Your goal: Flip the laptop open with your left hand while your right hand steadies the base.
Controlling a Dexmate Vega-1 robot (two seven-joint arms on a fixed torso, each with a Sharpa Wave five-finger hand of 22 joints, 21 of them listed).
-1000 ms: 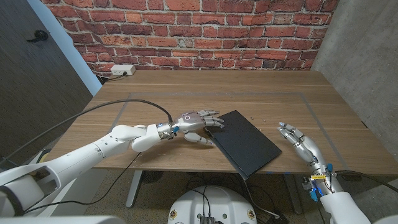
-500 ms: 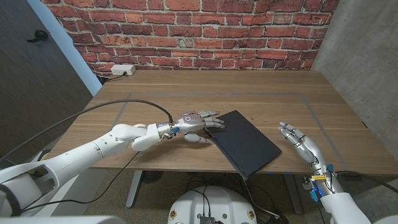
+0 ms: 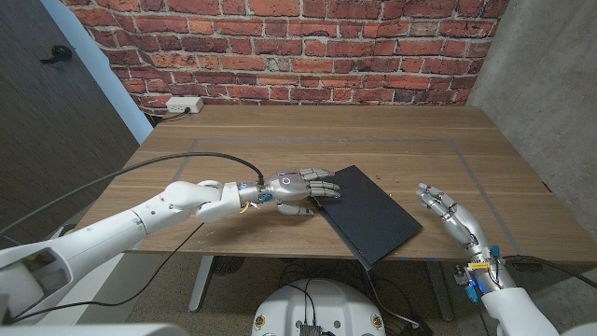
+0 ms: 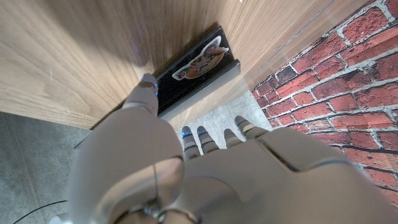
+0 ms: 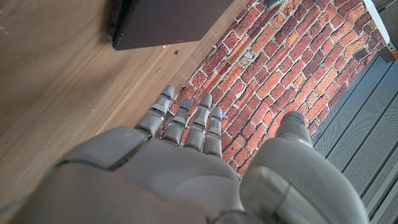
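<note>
A closed black laptop (image 3: 368,214) lies askew on the wooden table (image 3: 326,140), one corner jutting over the front edge. My left hand (image 3: 300,186) reaches to its left edge with fingers stretched out, their tips over the lid's left corner and the thumb below at the side. In the left wrist view the laptop (image 4: 198,70) shows a sticker below its lid, and the left hand (image 4: 186,168) has its thumb against the laptop's edge. My right hand (image 3: 451,216) stands open, fingers spread, to the right of the laptop and apart from it; the right wrist view shows the right hand (image 5: 186,162) and the laptop (image 5: 165,18) beyond it.
A white power strip (image 3: 185,105) sits at the table's far left corner by the brick wall. A black cable (image 3: 159,163) runs over the table's left side to my left wrist. Bare wood lies behind the laptop.
My left hand has turned slightly and opened wider, its fingertips still over the laptop's left corner. The laptop and my right hand have stayed put.
</note>
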